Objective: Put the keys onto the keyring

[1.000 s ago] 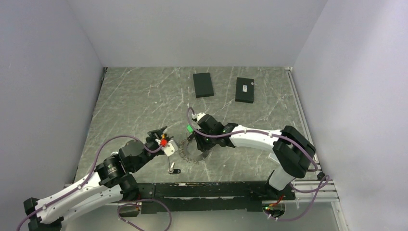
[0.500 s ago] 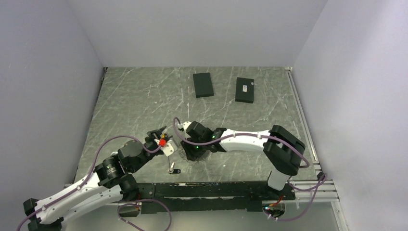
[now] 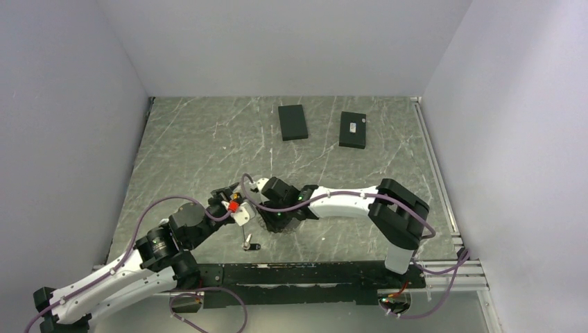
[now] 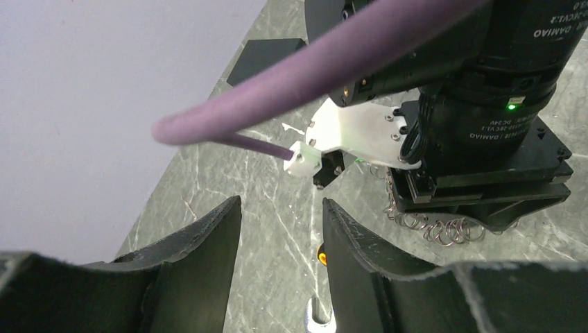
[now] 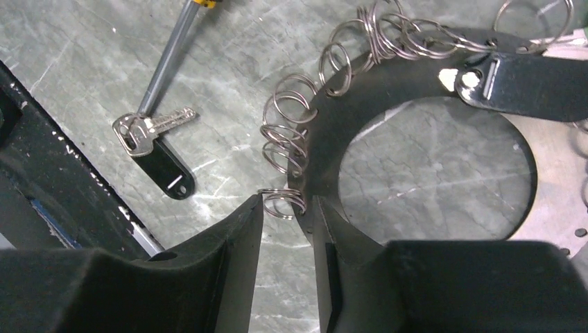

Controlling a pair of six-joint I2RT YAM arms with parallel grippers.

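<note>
Top external. Shows the left hand (image 3: 230, 190) and the right hand (image 3: 272, 220) almost nose to nose at the near middle of the table (image 3: 194, 139). Places one of the keys (image 3: 252, 245) flat on the table, a little nearer the bases than either hand and held by neither. Hides whatever lies beneath the right wrist. Leaves two black boxes (image 3: 292, 122) well apart at the far side.

Left wrist. Looks out between spread fingers (image 4: 208, 243), with little in the gap but bare table. Fills the far side with the right arm's wrist, small wire rings (image 4: 433, 229) strung out from under it.

Right wrist. Looks straight down on the keyring (image 5: 388, 83), flat on the table, with more wire rings bunched along its edge. Shows this hand's fingers drawn near together, with one small ring at the mouth of the narrow gap and one fingertip against the keyring's rim. Cannot tell pinched from merely straddled. Puts the black-headed key off to the left, at the tip of a screwdriver shaft (image 5: 166, 59), apart from the keyring.

Risks from here, as a judgement: closing on several loops at once, or on rim and loop together, and so dragging the whole keyring. Could also nudge the key away. With wrists this close, risks a knock or a snag on the purple cable (image 4: 312, 76).
</note>
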